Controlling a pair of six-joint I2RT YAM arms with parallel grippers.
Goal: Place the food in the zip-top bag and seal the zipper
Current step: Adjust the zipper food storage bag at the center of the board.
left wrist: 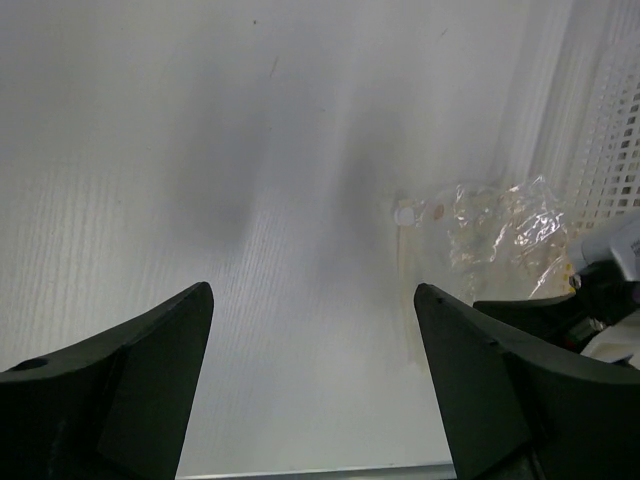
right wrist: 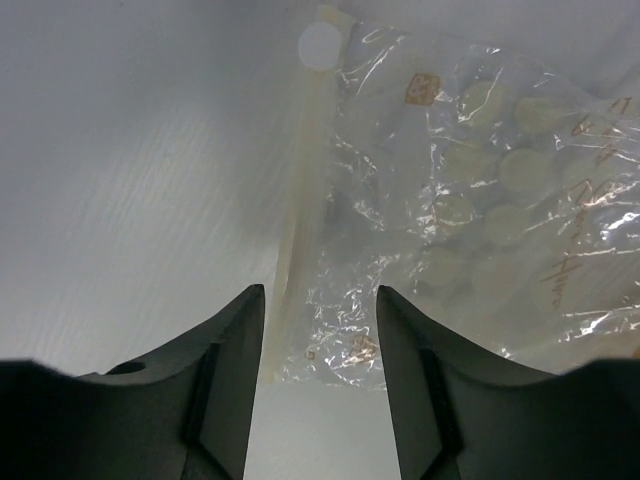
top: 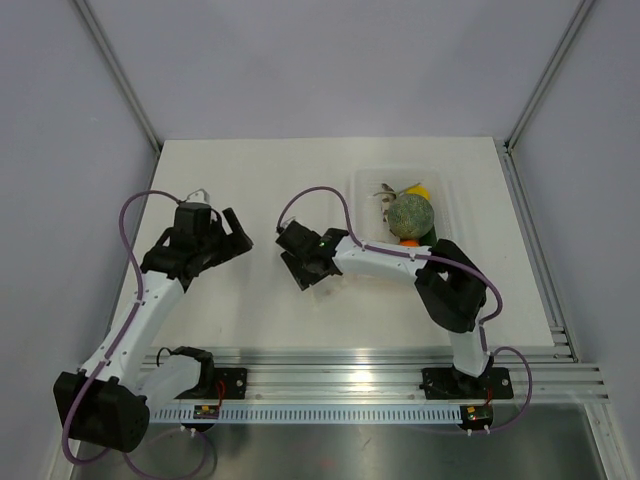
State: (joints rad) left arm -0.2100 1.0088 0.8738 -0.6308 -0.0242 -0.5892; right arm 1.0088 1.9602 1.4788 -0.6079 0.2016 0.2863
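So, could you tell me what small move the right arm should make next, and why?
Probably lower the open right claw and pinch the pale closure strip of the crinkly clear plastic bag: that strip lies between its spread fingers, not yet gripped.

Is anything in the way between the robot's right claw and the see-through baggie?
Nothing visible is. The open right gripper hangs over the small, clear, crinkly plastic zip-top bag, and the bag's pale zipper strip shows between its jaws.
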